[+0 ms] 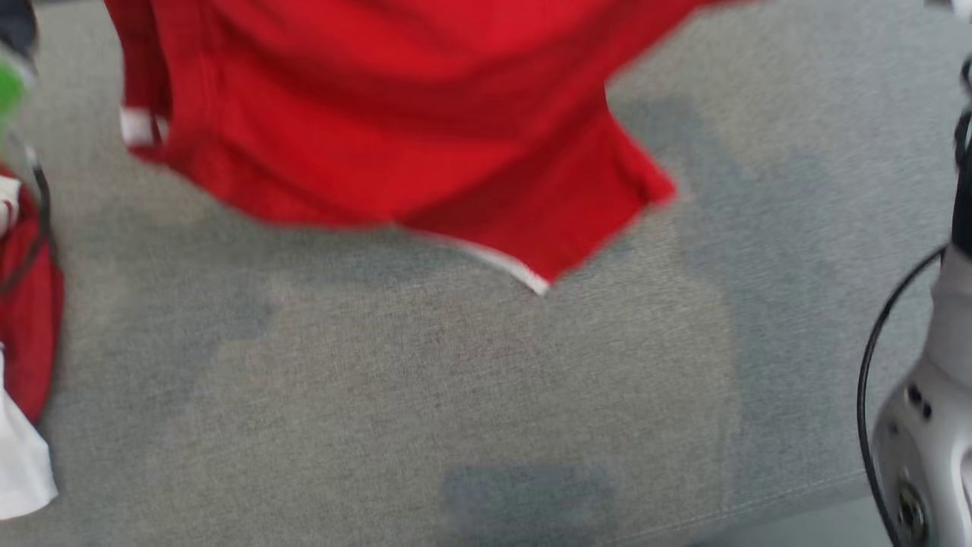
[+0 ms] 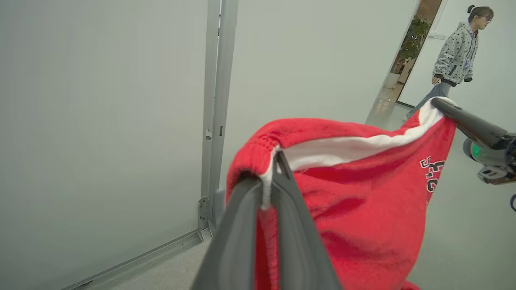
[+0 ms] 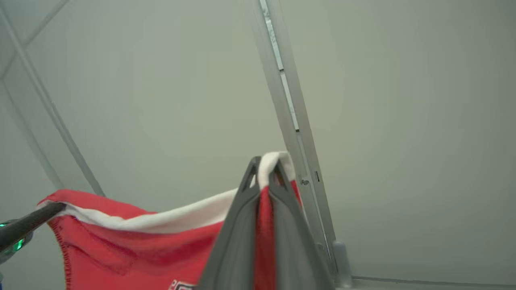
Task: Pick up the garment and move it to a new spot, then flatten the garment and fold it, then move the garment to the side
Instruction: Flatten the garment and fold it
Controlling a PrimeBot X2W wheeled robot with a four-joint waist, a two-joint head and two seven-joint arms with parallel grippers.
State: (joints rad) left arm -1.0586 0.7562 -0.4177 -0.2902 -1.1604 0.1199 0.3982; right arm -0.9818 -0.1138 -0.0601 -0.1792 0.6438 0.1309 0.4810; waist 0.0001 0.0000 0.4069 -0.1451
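Head view: red garment (image 1: 395,129) hangs blurred in the air over the grey fabric surface (image 1: 486,395).
Left wrist view: left end effector (image 2: 274,169) is clamped on the ribbed, white-trimmed edge. The right end effector (image 2: 441,106) pinches the far corner.
Right wrist view: fingers are together on the trim. The edge runs between both arms with the cloth hanging below. Looks mid-carry, with neither arm nearer, so the lay-down goes straight down.

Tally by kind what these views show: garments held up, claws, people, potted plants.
Garments held up: 1, the red garment
Claws: 2, the left claw and the right claw, each shut on its white-trimmed edge
People: 1, a person by the doorway
Potted plants: 1, a potted plant in that doorway
Total: 5
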